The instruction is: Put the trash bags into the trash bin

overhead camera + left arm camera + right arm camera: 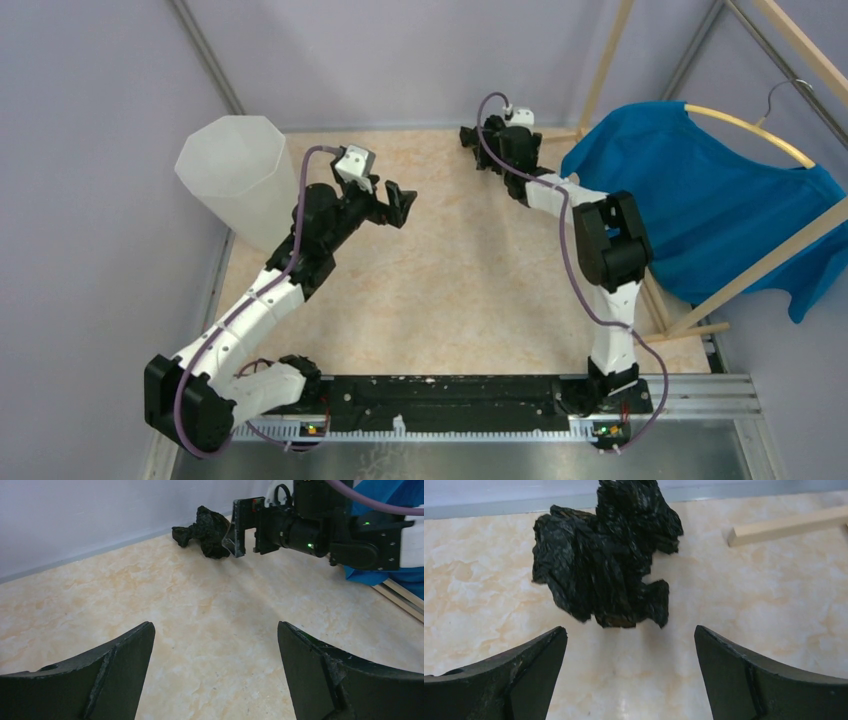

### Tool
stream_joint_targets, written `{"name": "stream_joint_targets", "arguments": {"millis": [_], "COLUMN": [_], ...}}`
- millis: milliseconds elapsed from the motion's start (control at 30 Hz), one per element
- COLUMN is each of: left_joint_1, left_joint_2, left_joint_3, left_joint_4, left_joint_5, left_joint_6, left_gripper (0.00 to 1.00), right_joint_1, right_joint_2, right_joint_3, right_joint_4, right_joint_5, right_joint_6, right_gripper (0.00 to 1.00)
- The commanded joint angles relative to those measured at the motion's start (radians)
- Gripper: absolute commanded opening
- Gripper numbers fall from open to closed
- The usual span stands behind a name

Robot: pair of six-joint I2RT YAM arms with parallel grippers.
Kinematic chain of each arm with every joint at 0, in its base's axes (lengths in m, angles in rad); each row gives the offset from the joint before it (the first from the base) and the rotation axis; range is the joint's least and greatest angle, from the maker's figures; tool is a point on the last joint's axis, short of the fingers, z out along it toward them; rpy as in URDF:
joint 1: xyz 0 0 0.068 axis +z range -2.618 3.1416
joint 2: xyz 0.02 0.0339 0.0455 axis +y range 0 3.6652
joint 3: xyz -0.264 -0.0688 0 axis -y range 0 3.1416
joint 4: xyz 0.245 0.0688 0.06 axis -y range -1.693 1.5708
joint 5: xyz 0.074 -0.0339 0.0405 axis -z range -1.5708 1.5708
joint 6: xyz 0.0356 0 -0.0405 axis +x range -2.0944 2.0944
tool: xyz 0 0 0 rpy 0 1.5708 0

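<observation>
Found the bag crumpled on the table at top centre of the right wrist view, just ahead of the right claw, spread wide and empty. Seemed best to ease forward and down until both fingers straddled the thick middle, then squeeze firmly, as thin plastic could slip out. Showed no clear front; seemingly stretched longest from the frame's top down toward the claw. Saw the left claw equally wide and empty, near the bin at upper left overhead.
</observation>
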Motion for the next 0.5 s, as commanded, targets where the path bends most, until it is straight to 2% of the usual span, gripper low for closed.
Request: {"name": "stream_joint_targets", "arguments": {"millis": [0,100,167,233,300,400,467], "left_joint_1": [-0.015,-0.023,-0.031,-0.039,-0.047,-0.054,-0.06], "left_joint_2": [-0.023,-0.025,-0.022,-0.018,-0.016,-0.015,-0.015], "left_joint_3": [0.045,0.039,0.041,0.04,0.04,0.041,0.04], "left_joint_4": [0.017,0.018,0.014,0.011,0.008,0.003,0.001], "left_joint_5": [-0.003,-0.013,-0.019,-0.026,-0.034,-0.048,-0.055], "left_joint_6": [0.018,0.022,0.026,0.031,0.038,0.045,0.047], "left_gripper": [0.98,0.98,0.98,0.98,0.98,0.98,0.98], "right_joint_1": [-0.005,-0.014,-0.018,-0.017,-0.017,-0.017,-0.017], "right_joint_2": [0.123,0.212,0.266,0.295,0.288,0.219,0.145], "right_joint_3": [0.155,0.262,0.359,0.41,0.409,0.319,0.223], "right_joint_4": [0.109,0.071,-0.008,-0.052,-0.065,-0.04,-0.005], "right_joint_5": [-0.07,-0.066,-0.072,-0.104,-0.15,-0.202,-0.246], "right_joint_6": [-0.13,-0.159,-0.164,-0.173,-0.171,-0.144,-0.12], "right_gripper": [0.99,0.98,0.87,0.72,0.53,0.27,0.16]}}
